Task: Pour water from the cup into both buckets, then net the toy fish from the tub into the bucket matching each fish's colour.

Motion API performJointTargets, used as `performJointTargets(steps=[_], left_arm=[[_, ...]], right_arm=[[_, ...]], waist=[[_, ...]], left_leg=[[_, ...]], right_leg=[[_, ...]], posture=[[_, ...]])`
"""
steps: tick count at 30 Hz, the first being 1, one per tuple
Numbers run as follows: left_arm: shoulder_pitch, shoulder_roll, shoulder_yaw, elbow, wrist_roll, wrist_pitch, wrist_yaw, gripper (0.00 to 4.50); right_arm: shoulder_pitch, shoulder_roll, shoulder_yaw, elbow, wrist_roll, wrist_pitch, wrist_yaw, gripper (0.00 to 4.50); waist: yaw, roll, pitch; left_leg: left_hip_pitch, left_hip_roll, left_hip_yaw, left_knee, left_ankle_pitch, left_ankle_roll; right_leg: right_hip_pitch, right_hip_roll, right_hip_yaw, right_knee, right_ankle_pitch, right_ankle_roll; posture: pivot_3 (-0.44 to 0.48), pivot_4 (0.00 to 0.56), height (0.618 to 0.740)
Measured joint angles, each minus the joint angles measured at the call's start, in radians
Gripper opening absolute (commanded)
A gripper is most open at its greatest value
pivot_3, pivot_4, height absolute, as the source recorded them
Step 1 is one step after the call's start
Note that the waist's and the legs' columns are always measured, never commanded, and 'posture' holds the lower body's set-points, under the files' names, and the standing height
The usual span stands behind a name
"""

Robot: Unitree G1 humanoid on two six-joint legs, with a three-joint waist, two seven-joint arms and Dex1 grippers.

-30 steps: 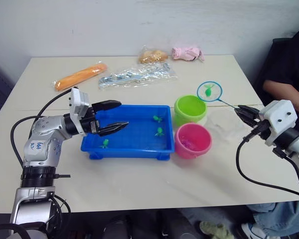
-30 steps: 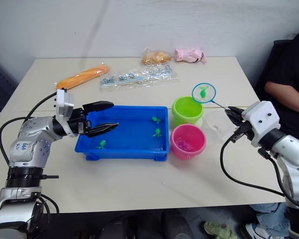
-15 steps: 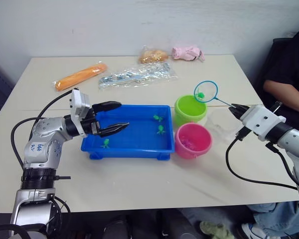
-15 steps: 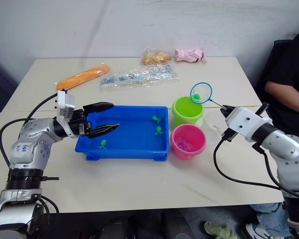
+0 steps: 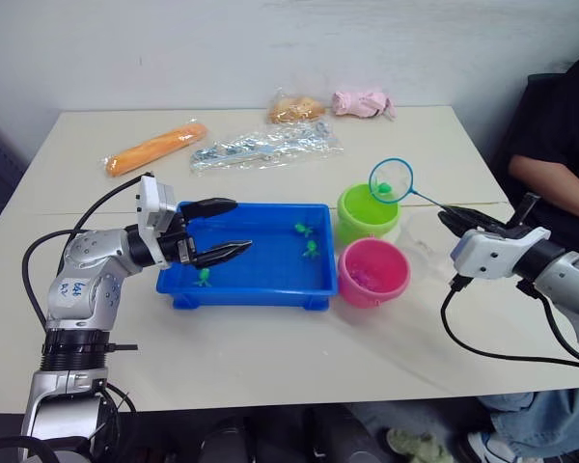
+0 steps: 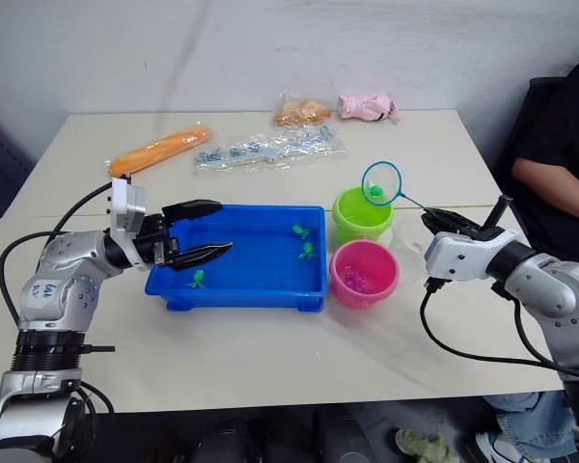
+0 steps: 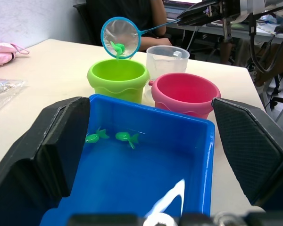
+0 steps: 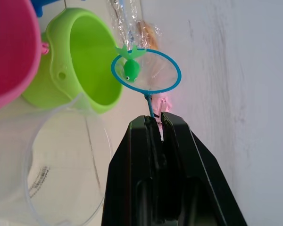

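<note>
Jaws of the right gripper (image 8: 155, 123) are clamped together on the thin handle of the net (image 5: 391, 179), whose hoop hangs tilted above the rim of the green bucket (image 5: 368, 213) with one green fish (image 8: 130, 68) caught at the hoop's edge. Jaws of the left gripper (image 5: 219, 229) stand wide apart, one finger over the near-left end of the tub (image 5: 261, 280) and one outside its rim, holding nothing. Three green fish (image 7: 127, 137) remain in the tub; the pink bucket (image 5: 373, 272) touches the tub's right end and already holds pink fish. The cup (image 7: 167, 55) stands just beside both buckets, on the right arm's side. Hazards: the netted fish sits near the hoop's rim and partly overhangs it, so a quick tilt could throw it onto the worktop (image 5: 270, 347) or into the cup instead of the green bucket; a low sweep of the handle could strike the cup or tip a bucket, since all three stand close together. Open room lies on the near worktop and to the left of the tub. Packets (image 5: 156, 147) lie well apart along the far edge. A person (image 5: 560, 145) sits close beside the right arm, limiting outward swing.
</note>
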Motion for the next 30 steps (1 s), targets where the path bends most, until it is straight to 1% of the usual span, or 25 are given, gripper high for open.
performJointTargets(steps=[1, 3, 12, 17, 21, 22, 23, 26, 27, 30], left_arm=[[0.000, -0.001, 0.000, 0.000, 0.000, 0.000, 0.000, 4.44], [0.000, -0.004, 0.000, 0.000, 0.000, -0.001, 0.000, 4.44], [-0.022, -0.027, -0.001, 0.036, 0.001, -0.030, -0.001, 4.44], [-0.024, -0.033, -0.002, 0.039, 0.005, -0.045, -0.003, 4.44], [-0.026, -0.034, -0.003, 0.043, 0.006, -0.051, -0.005, 4.44], [-0.026, -0.034, -0.003, 0.044, 0.007, -0.051, -0.006, 4.44], [-0.026, -0.032, -0.002, 0.044, 0.007, -0.051, -0.007, 4.44], [-0.021, -0.019, -0.001, 0.045, 0.007, -0.051, -0.015, 4.44], [-0.014, -0.009, 0.004, 0.044, 0.007, -0.052, -0.019, 4.44], [0.014, 0.017, 0.023, 0.045, 0.005, -0.054, -0.030, 4.44]], right_arm=[[0.000, -0.018, 0.009, 0.011, -0.037, -0.031, -0.017, 0.00], [-0.003, -0.021, 0.015, 0.033, -0.087, -0.065, -0.058, 0.00], [-0.048, -0.043, 0.035, 0.100, -0.243, -0.184, -0.213, 0.00], [-0.053, -0.043, 0.038, 0.106, -0.275, -0.206, -0.271, 0.00], [-0.053, -0.047, 0.038, 0.109, -0.277, -0.210, -0.289, 0.00], [-0.050, -0.047, 0.038, 0.111, -0.257, -0.209, -0.285, 0.00], [-0.047, -0.038, 0.038, 0.112, -0.199, -0.194, -0.265, 0.00], [-0.043, 0.044, 0.032, 0.077, 0.105, -0.068, -0.133, 0.00], [-0.042, 0.070, 0.031, 0.042, 0.223, 0.004, -0.075, 0.00], [-0.048, 0.110, 0.023, -0.067, 0.466, 0.206, 0.015, 0.00]], waist=[[0.000, 0.000, 0.000], [-0.001, 0.000, 0.000], [-0.001, 0.000, 0.000], [-0.001, 0.000, 0.000], [-0.001, 0.000, 0.000], [-0.001, 0.000, 0.000], [-0.001, 0.000, 0.000], [-0.003, 0.000, 0.000], [-0.003, 0.000, 0.000], [-0.002, 0.000, 0.000]], left_leg=[[0.000, 0.000, 0.000, 0.000, 0.000, 0.000], [0.000, 0.000, 0.000, 0.000, 0.000, 0.000], [0.001, 0.000, 0.000, 0.001, 0.000, 0.000], [0.001, 0.000, 0.000, 0.001, 0.000, 0.000], [0.001, 0.000, 0.000, 0.001, 0.000, 0.000], [0.001, 0.000, 0.000, 0.001, 0.000, 0.000], [0.001, 0.000, 0.000, 0.001, 0.000, 0.000], [0.001, 0.000, 0.000, 0.002, 0.001, 0.000], [0.001, 0.000, 0.000, 0.001, 0.001, 0.000], [0.001, 0.001, 0.000, 0.002, 0.001, 0.000]], right_leg=[[0.000, 0.000, 0.000, 0.000, 0.000, 0.000], [0.000, 0.000, 0.000, 0.000, 0.000, 0.000], [0.000, 0.000, 0.000, 0.002, 0.000, 0.000], [0.000, 0.000, 0.000, 0.002, 0.000, 0.000], [0.000, 0.000, 0.000, 0.003, 0.000, 0.000], [0.000, 0.000, 0.000, 0.003, 0.000, 0.000], [0.000, 0.000, 0.000, 0.003, 0.000, 0.000], [0.000, 0.001, 0.000, 0.003, 0.000, 0.000], [0.000, 0.001, 0.000, 0.004, 0.000, 0.000], [0.000, 0.001, 0.000, 0.004, 0.000, 0.000]], posture=[[0.000, 0.150, 0.740], [0.000, 0.150, 0.740], [0.000, 0.150, 0.740], [0.000, 0.150, 0.740], [0.000, 0.150, 0.740], [0.000, 0.150, 0.740], [0.000, 0.150, 0.740], [0.000, 0.150, 0.740], [0.000, 0.150, 0.740], [0.000, 0.150, 0.740]])
